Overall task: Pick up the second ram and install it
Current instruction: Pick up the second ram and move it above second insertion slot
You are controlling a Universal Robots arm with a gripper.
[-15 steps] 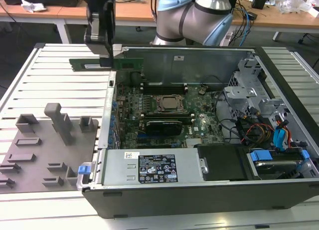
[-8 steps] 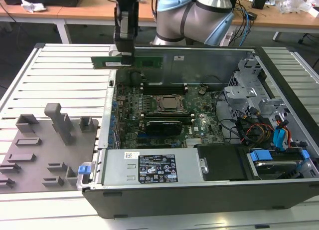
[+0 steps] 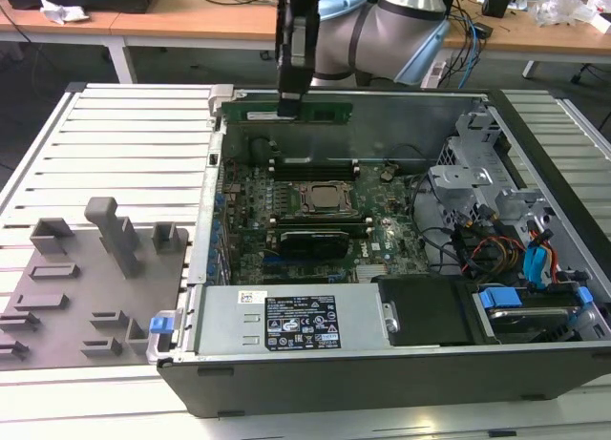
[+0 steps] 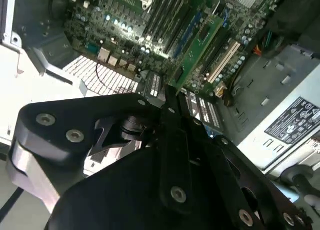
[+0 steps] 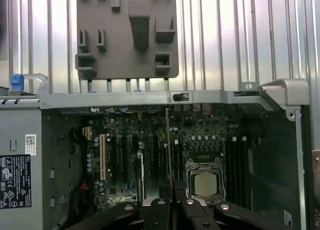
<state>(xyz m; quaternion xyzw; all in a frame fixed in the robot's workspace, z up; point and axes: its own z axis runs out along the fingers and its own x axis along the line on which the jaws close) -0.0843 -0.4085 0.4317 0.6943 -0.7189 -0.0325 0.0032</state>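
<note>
jaws: clenched on the second ram [image 3: 320, 111]; i grip it near the middle of its top edge, and in the exterior view green board sticks out on both sides of me.
ram, where: in the air, long edge level, above the far side of the open computer case [image 3: 382, 383], not seated in anything.
ram, from the wrist: in the second wrist view the stick [image 4: 200, 45] runs away from my jaws over the motherboard [image 4: 115, 20]; in the first wrist view it is edge-on, a thin line [image 5: 167, 140] just beside the processor socket [image 5: 205, 182].
target: the long dark memory slots [image 3: 310, 168] next to the socket; i cannot tell from here whether their end latches stand open.
stage: i judge it as carried and hovering, with insertion not yet done.
doing it well: hold the stick upright and parallel to the slot, with both ends over the slot's ends. the notch should match the key, and the push should go straight down and evenly.
risk: a tilted stick would jam at one end or scrape nearby parts.
off to the side: the grey tray [image 3: 86, 268] on the slatted bench [image 3: 115, 144], well apart from me.
</note>
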